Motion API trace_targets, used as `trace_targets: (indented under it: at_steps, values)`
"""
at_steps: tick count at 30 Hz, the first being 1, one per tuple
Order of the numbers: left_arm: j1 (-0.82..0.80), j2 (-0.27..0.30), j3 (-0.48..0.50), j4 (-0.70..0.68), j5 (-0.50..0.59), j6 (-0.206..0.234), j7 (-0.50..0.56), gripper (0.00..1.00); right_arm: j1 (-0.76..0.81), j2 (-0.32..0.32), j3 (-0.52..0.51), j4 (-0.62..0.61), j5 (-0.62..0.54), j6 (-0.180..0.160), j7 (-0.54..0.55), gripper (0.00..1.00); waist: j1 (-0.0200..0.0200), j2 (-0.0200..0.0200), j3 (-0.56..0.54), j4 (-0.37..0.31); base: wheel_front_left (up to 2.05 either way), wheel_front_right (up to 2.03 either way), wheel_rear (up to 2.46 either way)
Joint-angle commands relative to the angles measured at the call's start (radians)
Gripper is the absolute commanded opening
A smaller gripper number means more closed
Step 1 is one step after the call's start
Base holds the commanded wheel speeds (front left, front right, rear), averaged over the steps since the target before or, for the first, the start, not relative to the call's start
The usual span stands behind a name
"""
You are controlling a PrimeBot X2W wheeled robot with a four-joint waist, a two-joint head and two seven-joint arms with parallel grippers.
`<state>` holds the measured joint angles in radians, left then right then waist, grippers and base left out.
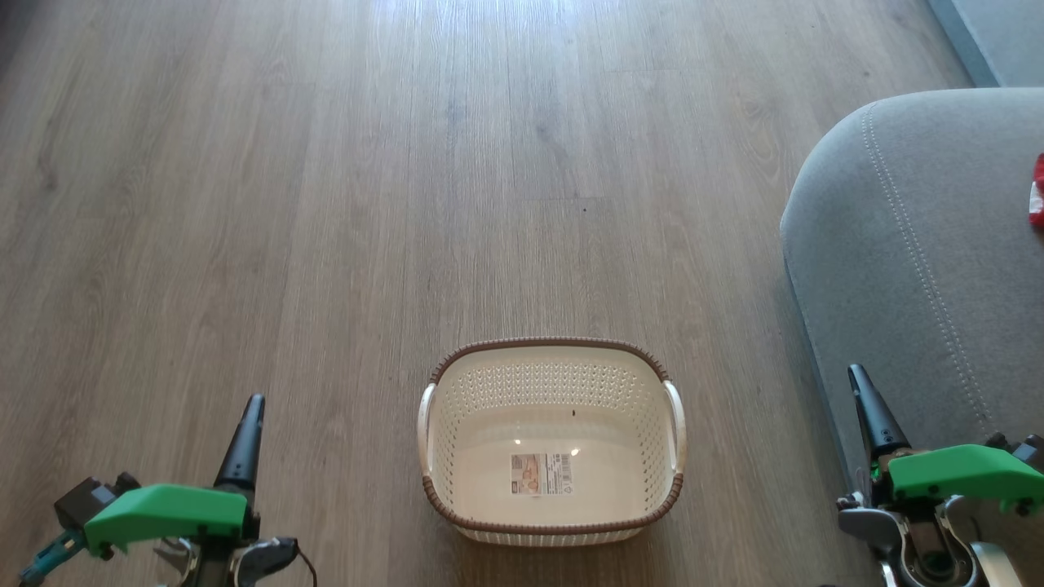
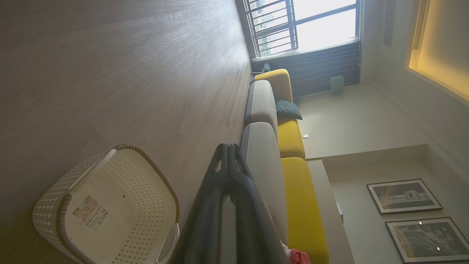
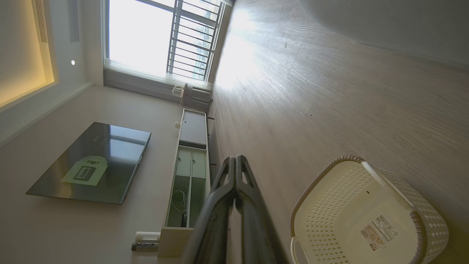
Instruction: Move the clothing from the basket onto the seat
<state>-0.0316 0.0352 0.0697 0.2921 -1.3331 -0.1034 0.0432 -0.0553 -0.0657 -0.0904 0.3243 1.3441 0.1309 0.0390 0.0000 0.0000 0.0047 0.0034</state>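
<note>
The cream basket (image 1: 553, 371) with its brown rim stands on the wooden floor in front of me, nothing in it but a bottom label; it also shows as the basket (image 2: 121, 205) and the basket (image 3: 351, 205) in the wrist views. A sliver of the red clothing (image 1: 1037, 191) lies on the grey seat (image 1: 913, 244) at the right edge; the clothing (image 2: 299, 256) also peeks from the bottom of the left wrist view. My left gripper (image 1: 251, 405) is shut, left of the basket. Shut too, my right gripper (image 1: 858, 377) is beside the seat's front.
Bare wooden floor (image 1: 326, 163) stretches ahead and to the left. The sofa has yellow back cushions (image 2: 293, 146). A low TV cabinet (image 3: 190, 165) and a wall-mounted screen (image 3: 91, 163) stand along the opposite wall, with a window (image 3: 161, 36) at the far end.
</note>
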Motion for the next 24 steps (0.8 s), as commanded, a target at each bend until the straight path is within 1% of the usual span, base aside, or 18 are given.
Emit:
trace_targets:
  at_steps: [1,24]
  values:
    - [-0.056,0.013,0.033,-0.038,-0.030,-0.010,0.007,0.00,-0.051,0.002,0.010,-0.043,0.030,0.000,0.010,0.00,0.0000,0.0000,0.000,0.000,0.00,0.00,0.00]
    - [-0.077,0.015,0.044,-0.047,-0.275,-0.027,0.070,0.00,-0.053,0.015,-0.024,-0.080,0.264,0.000,0.074,0.00,0.0000,0.0000,-0.002,-0.003,0.00,0.00,0.00]
